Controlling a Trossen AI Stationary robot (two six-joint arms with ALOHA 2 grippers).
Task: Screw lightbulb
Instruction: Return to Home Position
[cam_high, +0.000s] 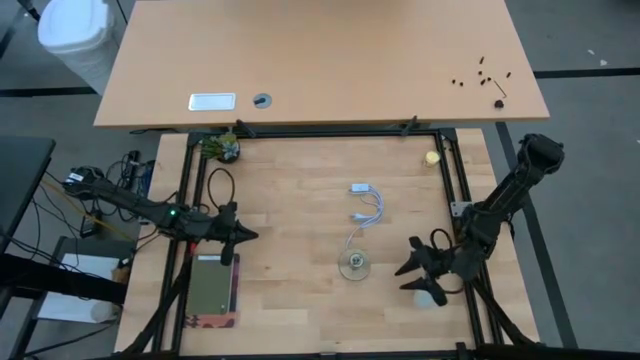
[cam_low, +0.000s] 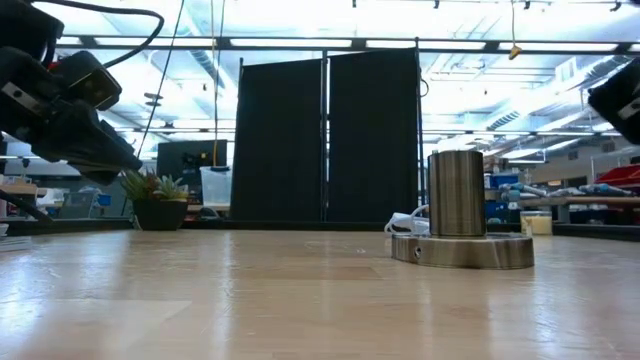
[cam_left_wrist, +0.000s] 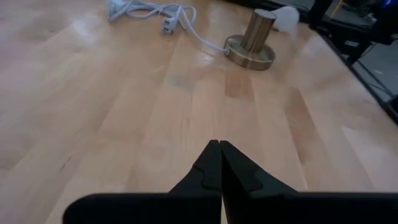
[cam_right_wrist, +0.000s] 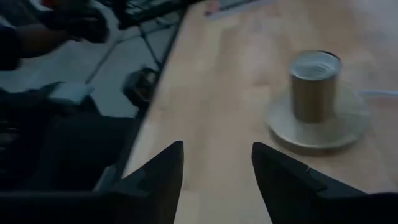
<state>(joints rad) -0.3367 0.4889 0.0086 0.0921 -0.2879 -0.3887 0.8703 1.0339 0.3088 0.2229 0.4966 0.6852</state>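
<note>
The right claw hangs spread and empty, lightbulb lying on the bench at four o'clock of the lamp, so lift off without nudging it; left claw pinched together at nine o'clock.

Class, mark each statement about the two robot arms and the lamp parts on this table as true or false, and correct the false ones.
1. The brass-coloured cylindrical lamp socket on its round disc base holds no bulb. True.
2. The small white frosted lightbulb is clamped in the right gripper. False: the bulb lies on the light wooden table close to that gripper, which is open with nothing between its fingers.
3. The left gripper is shut and empty, over the table's left side. True.
4. The tiny yellowish ball rests against the socket's base. False: it sits apart, near the table's far right corner.
</note>
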